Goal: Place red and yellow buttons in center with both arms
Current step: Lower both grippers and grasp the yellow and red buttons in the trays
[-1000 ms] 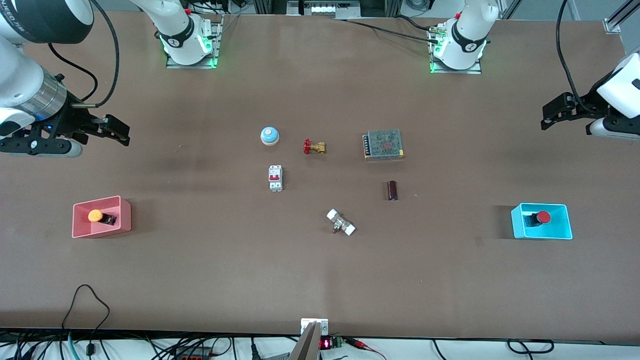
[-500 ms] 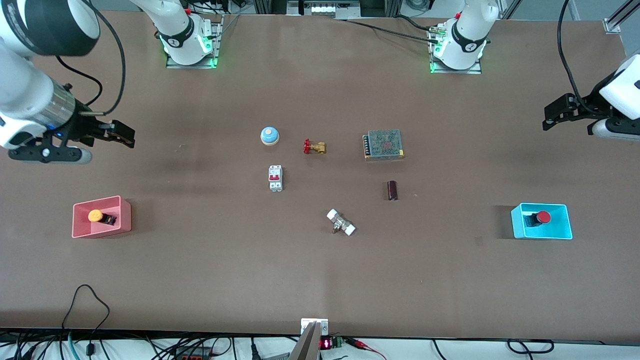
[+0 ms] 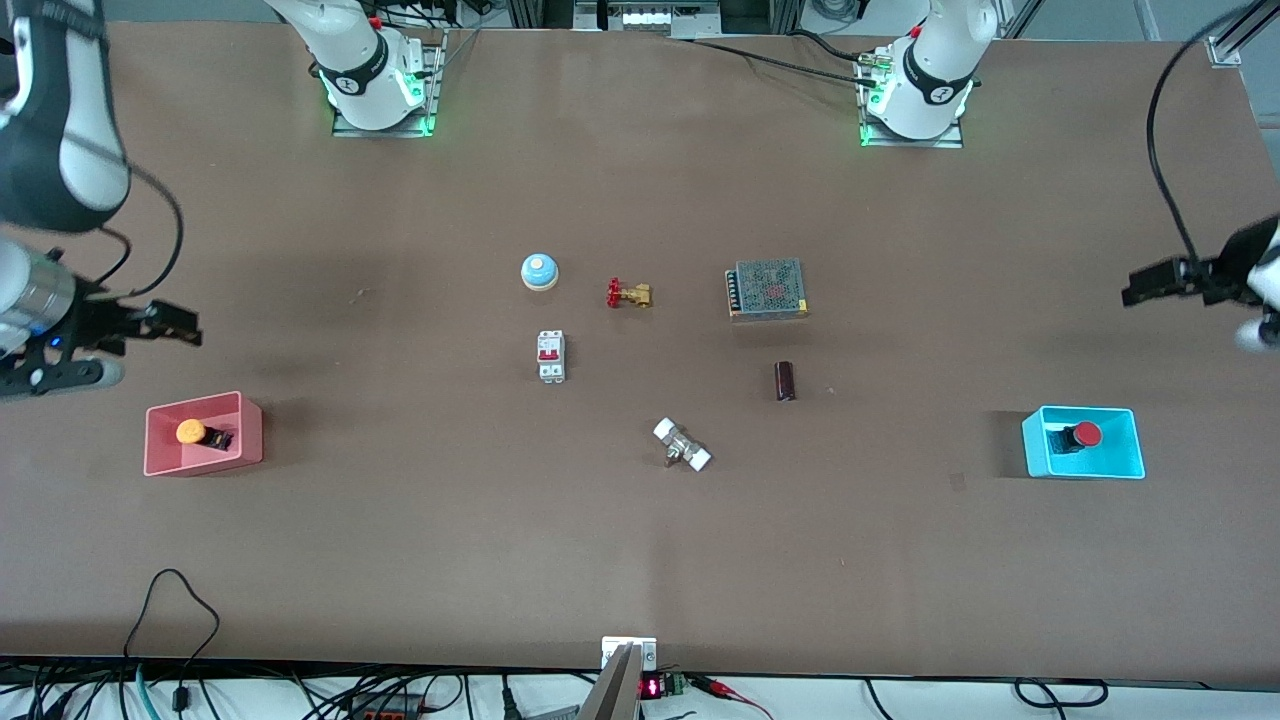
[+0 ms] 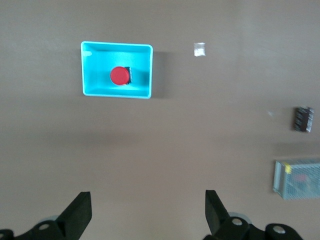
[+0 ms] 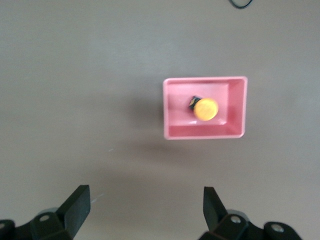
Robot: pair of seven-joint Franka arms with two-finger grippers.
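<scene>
The yellow button [image 3: 192, 432] lies in the pink tray [image 3: 250, 430] at the right arm's end; it also shows in the right wrist view [image 5: 205, 109]. The red button [image 3: 1086, 434] lies in the cyan tray [image 3: 1130, 445] at the left arm's end, also in the left wrist view [image 4: 120, 76]. My right gripper [image 3: 180, 330] is open and empty in the air over bare table beside the pink tray. My left gripper [image 3: 1140, 290] is open and empty in the air over bare table beside the cyan tray. The brown tabletop centre [image 3: 640, 370] lies among other parts.
Around the centre stand a pale-blue bell [image 3: 539, 271], a brass valve with red handle [image 3: 629, 294], a metal power supply [image 3: 767, 289], a white breaker [image 3: 551, 356], a dark cylinder [image 3: 785, 381] and a white-ended fitting [image 3: 682, 445].
Both grippers have moved toward the front camera, each coming closer to its tray. The buttons and other parts have not moved.
</scene>
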